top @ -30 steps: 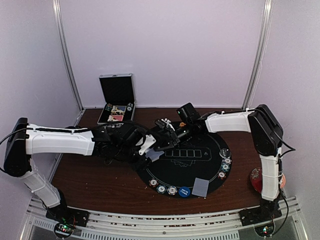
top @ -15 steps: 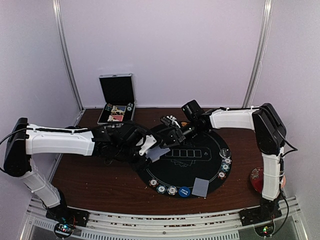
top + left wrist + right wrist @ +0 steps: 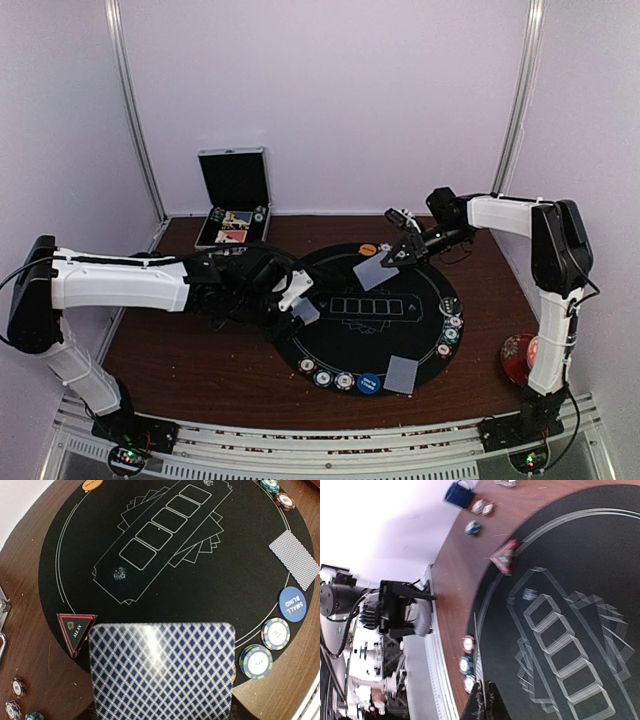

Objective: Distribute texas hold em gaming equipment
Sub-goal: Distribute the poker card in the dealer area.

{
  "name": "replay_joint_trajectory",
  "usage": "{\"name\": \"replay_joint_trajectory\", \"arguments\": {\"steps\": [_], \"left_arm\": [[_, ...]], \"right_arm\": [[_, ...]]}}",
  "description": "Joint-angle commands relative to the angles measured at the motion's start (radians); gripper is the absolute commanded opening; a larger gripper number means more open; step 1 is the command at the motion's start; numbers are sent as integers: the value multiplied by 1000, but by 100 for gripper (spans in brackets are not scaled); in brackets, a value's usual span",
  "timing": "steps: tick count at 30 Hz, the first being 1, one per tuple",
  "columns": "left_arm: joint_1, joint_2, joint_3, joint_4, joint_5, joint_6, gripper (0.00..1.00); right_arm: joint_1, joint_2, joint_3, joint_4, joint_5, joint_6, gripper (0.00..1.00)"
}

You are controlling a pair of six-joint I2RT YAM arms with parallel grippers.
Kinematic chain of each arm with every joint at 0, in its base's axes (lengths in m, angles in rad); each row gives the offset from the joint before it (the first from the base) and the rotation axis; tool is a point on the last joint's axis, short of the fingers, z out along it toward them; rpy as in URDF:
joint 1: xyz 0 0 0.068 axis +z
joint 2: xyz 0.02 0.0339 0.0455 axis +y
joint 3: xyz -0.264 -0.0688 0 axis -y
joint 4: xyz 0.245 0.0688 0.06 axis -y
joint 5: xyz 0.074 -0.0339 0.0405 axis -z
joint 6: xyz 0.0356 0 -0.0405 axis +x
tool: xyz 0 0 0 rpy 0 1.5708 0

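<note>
Pale lilac walls [image 3: 330, 100] close in a dark wood tabletop [image 3: 190, 365] where two robot arms work a poker layout. The right pincer [image 3: 395, 256], clenched, grips the edge of a lifted card [image 3: 368, 272], tilted above the far side of the round black mat [image 3: 400, 335] and just beside the orange disc [image 3: 368, 248] lying there.

The left pincer [image 3: 297, 298], at the mat's left edge, is closed on a blue-backed card [image 3: 162, 672]. Its diamond-pattern back faces up and fills the bottom of the left wrist view. Whether more cards lie beneath it cannot be told. Just beside it, the red triangle marker [image 3: 75, 627] sits at the mat's rim.

Along the near rim lie a row of poker chips [image 3: 256, 661], the blue disc [image 3: 292, 602] marked SMALL BLIND, and a dealt card [image 3: 402, 374], face down. More rim chips [image 3: 450, 330] line the right side, and loose chips [image 3: 19, 686] rest on bare wood left of the mat.

At the back left, an open metal case [image 3: 235, 180] stands with its lid up. A red patterned cup and saucer [image 3: 513, 355] sits at the right edge, partly hidden behind the right arm.
</note>
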Motion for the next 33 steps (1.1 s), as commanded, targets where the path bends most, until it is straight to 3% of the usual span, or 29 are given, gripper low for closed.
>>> {"name": "replay_joint_trajectory", "arguments": {"steps": [1, 9, 21, 33], "left_arm": [[-9, -22, 12, 40, 3, 7, 60], [-21, -36, 12, 38, -3, 8, 60], [-29, -46, 12, 38, -14, 9, 60], [-32, -45, 10, 37, -12, 11, 60]], "right_arm": [[-167, -12, 21, -236, 50, -199, 0], [-363, 121, 80, -578, 140, -476, 0], [-394, 108, 55, -287, 270, -185, 0], [-391, 170, 128, -265, 389, -119, 0]]}}
